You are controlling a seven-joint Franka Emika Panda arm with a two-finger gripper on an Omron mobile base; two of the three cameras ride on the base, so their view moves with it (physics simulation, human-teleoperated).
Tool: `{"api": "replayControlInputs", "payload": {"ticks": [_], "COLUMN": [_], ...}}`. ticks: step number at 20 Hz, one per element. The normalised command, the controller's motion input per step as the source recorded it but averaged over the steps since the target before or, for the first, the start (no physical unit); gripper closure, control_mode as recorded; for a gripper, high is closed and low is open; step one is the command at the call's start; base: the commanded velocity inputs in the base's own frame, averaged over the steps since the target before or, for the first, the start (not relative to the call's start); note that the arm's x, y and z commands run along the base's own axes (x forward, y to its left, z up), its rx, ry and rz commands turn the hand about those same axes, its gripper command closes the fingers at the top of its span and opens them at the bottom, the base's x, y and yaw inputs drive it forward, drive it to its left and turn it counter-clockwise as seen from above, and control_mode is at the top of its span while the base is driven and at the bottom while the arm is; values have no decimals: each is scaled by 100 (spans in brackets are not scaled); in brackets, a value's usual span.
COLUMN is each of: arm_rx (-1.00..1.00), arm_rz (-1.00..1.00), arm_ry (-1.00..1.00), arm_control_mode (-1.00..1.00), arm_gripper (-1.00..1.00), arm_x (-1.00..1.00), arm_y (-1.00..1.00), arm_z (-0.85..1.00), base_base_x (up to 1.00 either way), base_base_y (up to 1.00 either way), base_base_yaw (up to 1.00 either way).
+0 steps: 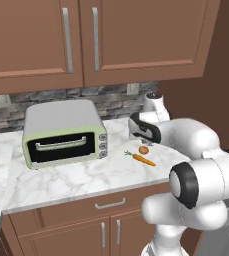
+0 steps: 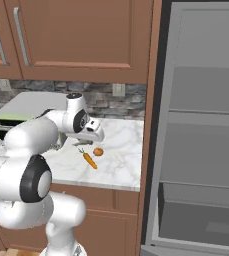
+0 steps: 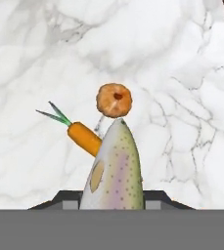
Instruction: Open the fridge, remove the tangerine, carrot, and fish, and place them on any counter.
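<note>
Fish [image 3: 114, 171]: a slim body, silvery-grey at the edges, with a pinkish-lilac stripe down the middle, olive flanks and fine dark speckles; one pale tan fin lies on its left side in the hand view. It rises from between the jaws, which are clamped on its lower part, and its pointed end reaches up toward the tangerine [image 3: 114, 99]. The gripper [image 2: 88, 131] hangs over the bench [image 1: 76, 180], a white marble top with grey veins.

Tangerine: a small round orange fruit with a darker stem dimple in its centre, resting on the bench just beside the carrot [image 3: 83, 137]. In the hand view the tip of the fish overlaps its lower edge; whether they touch cannot be told.

Carrot: thin, orange, tapered, with a short green forked top, lying flat on the bench.

Fridge [image 2: 201, 150]: grey, its door open, grey shelves showing, standing to the right of the bench.

Toaster oven [image 1: 63, 134]: pale green and grey, on the bench to the left of the carrot. No writing or brand can be read on it.
</note>
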Motion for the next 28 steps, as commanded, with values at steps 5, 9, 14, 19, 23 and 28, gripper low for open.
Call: {"api": "replayControlInputs", "payload": {"ticks": [5,9,14,19,23,28], "arm_rx": [0,0,0,2,1,0], "arm_rz": [0,0,0,0,0,0], "arm_ry": [0,0,0,0,0,-2], "arm_control_mode": [-100,-100,-100,-100,-100,-100], "arm_gripper": [100,100,100,100,-100,-100], "arm_x": [44,37,27,31,51,47], "arm_y": [-56,-51,-41,-36,-9,-1], "arm_z": [-70,-69,-60,-26,-27,-24], "base_base_x": [0,0,0,0,0,0], "base_base_y": [0,0,0,0,0,0], "base_base_yaw": [0,0,0,0,0,0]}}
